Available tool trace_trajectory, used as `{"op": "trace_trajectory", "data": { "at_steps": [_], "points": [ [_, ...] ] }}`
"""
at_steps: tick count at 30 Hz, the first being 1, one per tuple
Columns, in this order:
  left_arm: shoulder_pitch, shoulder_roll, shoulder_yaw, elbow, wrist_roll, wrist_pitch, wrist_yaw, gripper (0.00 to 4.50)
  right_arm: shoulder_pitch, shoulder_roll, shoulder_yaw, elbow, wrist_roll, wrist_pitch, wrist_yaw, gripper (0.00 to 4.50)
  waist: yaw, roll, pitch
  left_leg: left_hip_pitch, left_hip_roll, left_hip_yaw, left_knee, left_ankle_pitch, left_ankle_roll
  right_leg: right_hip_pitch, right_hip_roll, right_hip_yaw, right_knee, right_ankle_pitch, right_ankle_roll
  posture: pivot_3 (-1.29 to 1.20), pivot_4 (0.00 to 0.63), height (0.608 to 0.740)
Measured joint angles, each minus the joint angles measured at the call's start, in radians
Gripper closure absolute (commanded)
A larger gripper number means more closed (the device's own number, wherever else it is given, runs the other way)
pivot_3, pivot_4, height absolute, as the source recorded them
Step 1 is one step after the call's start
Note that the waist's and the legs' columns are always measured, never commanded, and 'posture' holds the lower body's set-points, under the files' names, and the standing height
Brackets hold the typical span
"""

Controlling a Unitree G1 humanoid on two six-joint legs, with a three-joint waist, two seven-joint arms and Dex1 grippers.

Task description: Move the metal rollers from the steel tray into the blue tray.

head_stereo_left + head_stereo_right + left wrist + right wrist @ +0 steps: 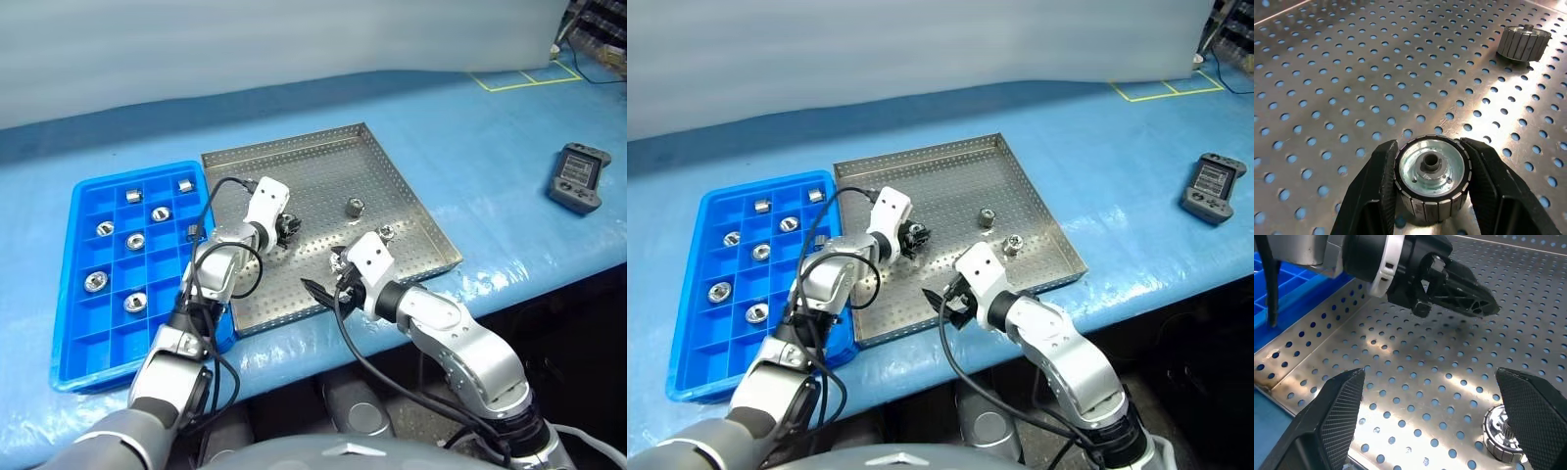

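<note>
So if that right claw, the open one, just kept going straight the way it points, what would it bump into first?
Probably the other arm: in the right wrist view the left gripper lies straight ahead of the open right gripper, above the steel tray. Depth is hard to judge.

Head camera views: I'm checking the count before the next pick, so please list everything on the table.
blue tray: one, bright blue, left on the table.
metal rollers in the blue tray: seven, silver, one per compartment.
steel tray: one, silver-grey and perforated, right of the blue tray.
metal rollers in the steel tray: at least three, silver; one gripped, two loose to its right.
further roller: silver, by a finger of the right gripper; may be a fourth.
handheld device: one, dark grey, far right on the table.
yellow tape marks: far right corner.
table: one, blue cover.
left gripper: black fingers, shut on a roller.
right gripper: black fingers, open above the steel tray's near part.
</note>
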Motion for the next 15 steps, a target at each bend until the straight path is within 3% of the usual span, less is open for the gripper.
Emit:
{"op": "trace_trajectory", "data": {
  "at_steps": [7, 15],
  "points": [
    [0.11, 0.008, 0.186, -0.37, -0.063, -0.086, 0.08, 2.78, -0.068, 0.007, 0.04, 0.052, 0.003, -0.009, 0.053, 0.0, 0.039, 0.0, 0.0, 0.002, 0.0, 0.0, 0.0, 0.0, 0.0, 0.001, 0.0, 0.0, 0.001, 0.0, 0.0, -0.07, 0.15, 0.74],
    [0.425, 0.075, 0.28, -0.622, -0.014, -0.179, 0.164, 2.78, -0.161, 0.023, 0.091, 0.142, 0.002, -0.057, 0.135, 0.0, 0.135, 0.0, 0.0, 0.001, 0.0, 0.0, 0.001, 0.0, 0.0, 0.001, 0.0, 0.0, -0.001, 0.0, 0.0, 0.04, 0.15, 0.74]
  ]
}}
